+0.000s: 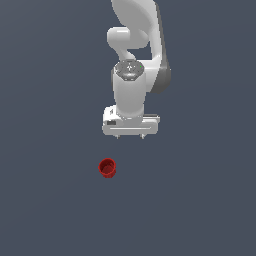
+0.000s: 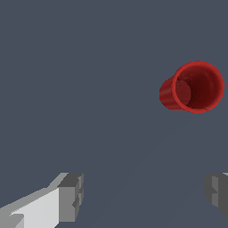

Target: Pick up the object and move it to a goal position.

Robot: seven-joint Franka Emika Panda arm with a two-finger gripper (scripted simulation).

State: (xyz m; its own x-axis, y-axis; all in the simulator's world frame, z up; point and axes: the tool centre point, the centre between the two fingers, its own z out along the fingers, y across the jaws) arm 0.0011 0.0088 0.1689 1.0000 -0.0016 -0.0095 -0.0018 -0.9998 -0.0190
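I saw the red cup (image 1: 107, 168) upright, well apart from my gripper (image 1: 130, 136), toward the exterior view's left; the fingers (image 2: 71, 197) were spread wide, holding nothing.

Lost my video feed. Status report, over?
Gripper open, holding nothing. Red cup upright on floor, apart from gripper, untouched. Nothing in the way.

The red cup (image 1: 107, 168) stands alone on the bare grey floor (image 1: 200, 200), with open room on every side. Nothing lies between it and the gripper (image 1: 130, 136), whose 2 fingers (image 2: 71, 196) are spread wide.
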